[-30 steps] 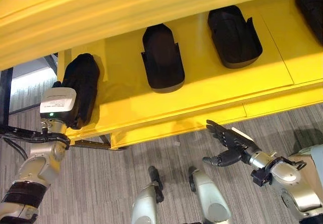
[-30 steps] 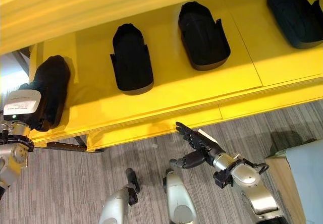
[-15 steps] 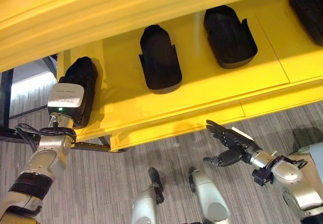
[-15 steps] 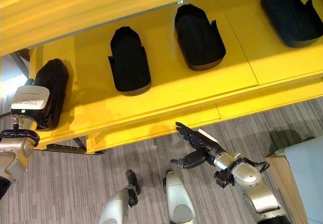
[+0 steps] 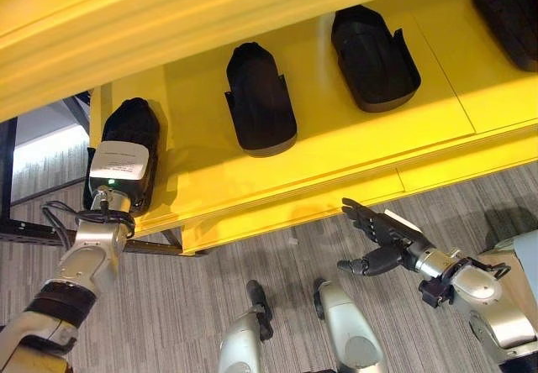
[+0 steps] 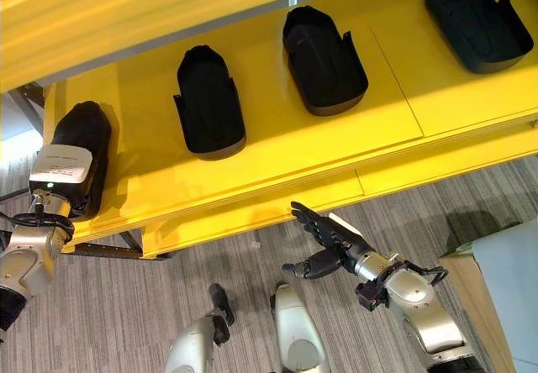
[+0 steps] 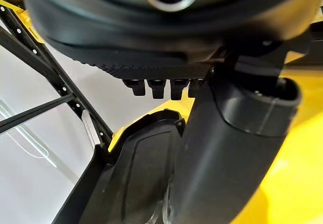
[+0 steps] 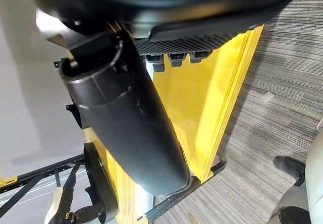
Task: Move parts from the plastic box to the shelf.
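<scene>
Nearest the robot, the right hand (image 5: 382, 243) hangs over the grey floor (image 5: 168, 306) in front of the shelf, its fingers spread and loosely straight, its thumb held apart below them, and nothing in it. Further out, the left hand (image 7: 237, 148) is up at the left end of the yellow shelf (image 5: 336, 150), against the black part (image 5: 126, 138) that lies at that end near the shelf's front edge; the wrist housing covers the fingers in the head views, and in the left wrist view the thumb lies along the part's rim while the fingertips show below the palm, but I cannot tell whether the hand grips the part or merely rests on it. The part itself appears to be lying on the shelf board. Beyond it, three more black parts sit in a row along the shelf: a second part (image 5: 259, 100), a third part (image 5: 374, 49) and a fourth part (image 6: 475, 22) at the far right, all well apart from each other. The step in hand looks like the placing of the leftmost part. The next move likely calls for the left hand to let go cleanly and draw straight back off the shelf edge without dragging the part, then turn back to the plastic box for another.
</scene>
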Controlling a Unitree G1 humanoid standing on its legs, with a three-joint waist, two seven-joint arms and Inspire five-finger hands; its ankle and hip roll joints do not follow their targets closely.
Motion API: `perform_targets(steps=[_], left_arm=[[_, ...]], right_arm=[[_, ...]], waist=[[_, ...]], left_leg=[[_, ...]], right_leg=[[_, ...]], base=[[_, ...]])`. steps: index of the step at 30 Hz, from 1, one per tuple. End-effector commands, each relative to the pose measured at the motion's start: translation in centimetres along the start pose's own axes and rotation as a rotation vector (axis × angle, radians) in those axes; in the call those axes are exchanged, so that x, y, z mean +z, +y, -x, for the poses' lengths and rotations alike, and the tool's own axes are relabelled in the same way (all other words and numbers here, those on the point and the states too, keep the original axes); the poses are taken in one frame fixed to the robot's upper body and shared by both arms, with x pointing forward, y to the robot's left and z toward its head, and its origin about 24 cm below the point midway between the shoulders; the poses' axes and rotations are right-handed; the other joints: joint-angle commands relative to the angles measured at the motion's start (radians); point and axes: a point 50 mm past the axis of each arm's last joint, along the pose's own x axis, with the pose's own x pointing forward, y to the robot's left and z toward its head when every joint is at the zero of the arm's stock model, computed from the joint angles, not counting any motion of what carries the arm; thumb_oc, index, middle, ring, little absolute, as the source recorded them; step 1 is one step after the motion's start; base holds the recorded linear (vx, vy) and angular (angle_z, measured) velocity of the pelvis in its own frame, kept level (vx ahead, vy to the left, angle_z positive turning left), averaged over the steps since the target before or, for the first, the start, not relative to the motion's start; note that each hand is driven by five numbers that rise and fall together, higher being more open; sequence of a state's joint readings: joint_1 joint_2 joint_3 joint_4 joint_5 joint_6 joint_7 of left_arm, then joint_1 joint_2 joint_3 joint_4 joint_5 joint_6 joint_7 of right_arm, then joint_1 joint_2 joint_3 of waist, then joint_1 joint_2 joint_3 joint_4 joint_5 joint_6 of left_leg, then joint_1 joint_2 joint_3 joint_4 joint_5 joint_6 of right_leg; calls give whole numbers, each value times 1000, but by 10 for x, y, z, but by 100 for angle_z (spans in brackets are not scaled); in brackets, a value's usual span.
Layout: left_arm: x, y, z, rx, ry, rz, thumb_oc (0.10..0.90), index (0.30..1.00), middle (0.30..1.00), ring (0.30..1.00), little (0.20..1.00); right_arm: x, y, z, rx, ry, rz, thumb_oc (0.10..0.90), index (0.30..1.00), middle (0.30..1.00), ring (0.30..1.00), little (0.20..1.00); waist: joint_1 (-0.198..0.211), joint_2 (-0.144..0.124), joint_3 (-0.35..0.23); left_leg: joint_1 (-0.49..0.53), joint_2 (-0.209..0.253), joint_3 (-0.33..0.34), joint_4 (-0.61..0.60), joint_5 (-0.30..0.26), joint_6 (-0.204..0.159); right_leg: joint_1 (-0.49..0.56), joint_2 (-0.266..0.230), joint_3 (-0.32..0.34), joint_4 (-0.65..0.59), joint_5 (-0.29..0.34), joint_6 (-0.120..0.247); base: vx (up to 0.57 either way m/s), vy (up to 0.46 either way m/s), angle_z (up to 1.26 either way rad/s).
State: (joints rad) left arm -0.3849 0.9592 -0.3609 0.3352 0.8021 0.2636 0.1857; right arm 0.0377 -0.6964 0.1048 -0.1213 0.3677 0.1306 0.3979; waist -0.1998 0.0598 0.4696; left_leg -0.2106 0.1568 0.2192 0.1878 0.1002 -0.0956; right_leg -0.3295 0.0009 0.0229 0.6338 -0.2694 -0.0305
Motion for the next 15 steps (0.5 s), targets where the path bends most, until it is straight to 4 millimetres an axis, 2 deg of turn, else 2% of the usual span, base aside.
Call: perform_targets(steps=[1,8,10,15], left_arm=[[-14,33,-15,158,102,-62,900,1000,1000,1000,1000],[-14,33,-24,166,173,-22,900,1000,1000,1000,1000],[-6,41,-37,199,188,7,900,1000,1000,1000,1000],[1,44,-45,202,202,22,900,1000,1000,1000,1000]], right_arm=[[37,4,-8,56,-196,26,900,1000,1000,1000,1000],[37,2,-8,81,-178,41,900,1000,1000,1000,1000],[37,3,-9,98,-163,52,900,1000,1000,1000,1000],[39,3,-9,108,-156,58,900,1000,1000,1000,1000]], waist=[[-30,-27,-70],[-50,-24,-72],[-73,-27,-71],[-91,-26,-67]], left_leg=[[3,8,-34,82,-94,34],[6,8,-26,85,-88,31],[9,4,-15,94,-93,30],[9,3,-5,95,-92,30]], right_leg=[[27,-81,-78,-53,39,35],[26,-84,-68,-46,41,36],[21,-90,-59,-31,34,38],[13,-88,-49,-26,36,39]], base=[[0,0,0],[38,37,-7],[75,78,4],[24,26,-5]])
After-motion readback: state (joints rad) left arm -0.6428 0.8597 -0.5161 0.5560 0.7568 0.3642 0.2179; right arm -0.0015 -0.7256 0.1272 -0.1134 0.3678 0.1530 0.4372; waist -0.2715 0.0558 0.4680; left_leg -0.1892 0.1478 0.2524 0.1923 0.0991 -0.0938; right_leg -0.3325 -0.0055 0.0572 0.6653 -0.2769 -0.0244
